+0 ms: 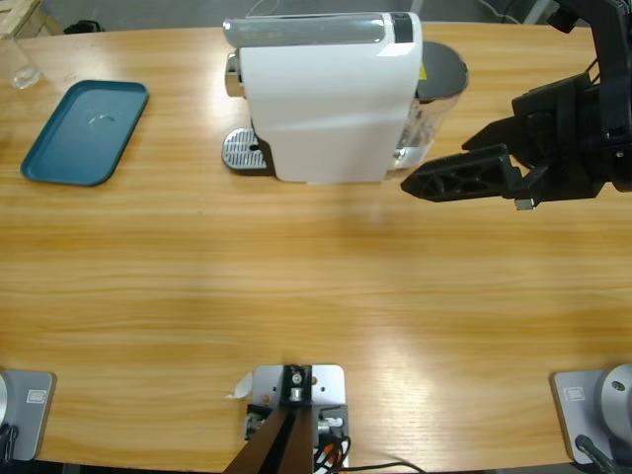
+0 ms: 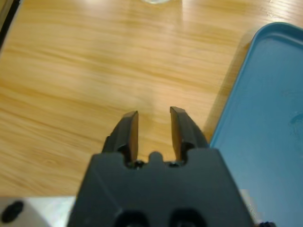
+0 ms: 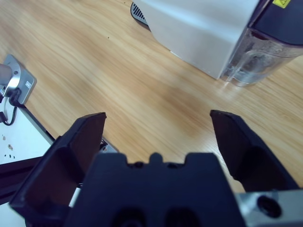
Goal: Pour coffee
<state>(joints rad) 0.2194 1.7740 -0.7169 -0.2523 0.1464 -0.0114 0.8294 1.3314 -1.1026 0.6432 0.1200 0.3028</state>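
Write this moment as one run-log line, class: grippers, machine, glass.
left gripper: open, empty, beside blue tray | right gripper: open, empty, near coffee machine | glass tumbler: far table corner, untouched

Right arm comes in from the right edge of the high view, upper half of the frame, forearm pointing left. The right gripper [image 1: 449,178] has its jaws spread wide in its wrist view [image 3: 158,120], nothing between them, hanging above the surface. Left gripper [image 2: 154,120] only shows in its own wrist view: jaws slightly apart, narrow gap, gripping nothing, pointing toward the frame's top.
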